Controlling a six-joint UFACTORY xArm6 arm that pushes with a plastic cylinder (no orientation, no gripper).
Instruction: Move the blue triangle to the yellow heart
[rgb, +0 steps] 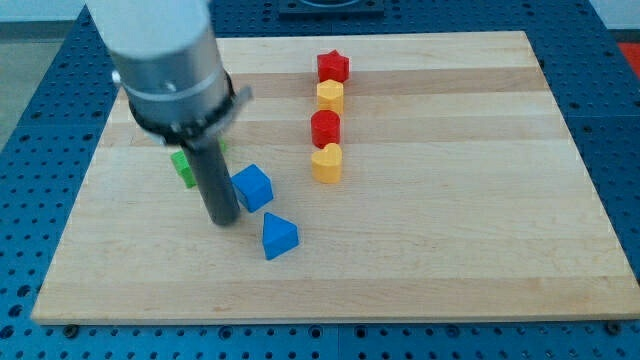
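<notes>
The blue triangle (279, 237) lies on the wooden board (450, 220), below the centre-left. The yellow heart (327, 162) sits up and to the right of it, at the bottom of a column of blocks. My tip (222, 221) rests on the board just left of the blue triangle, a small gap apart. A blue cube (252, 187) sits right beside my rod, on its right, above the triangle.
Above the yellow heart stand a red round block (325, 128), a yellow hexagon-like block (330, 96) and a red star (333, 67). A green block (184, 165) is partly hidden behind my rod. The arm's grey body (165, 60) covers the board's upper left.
</notes>
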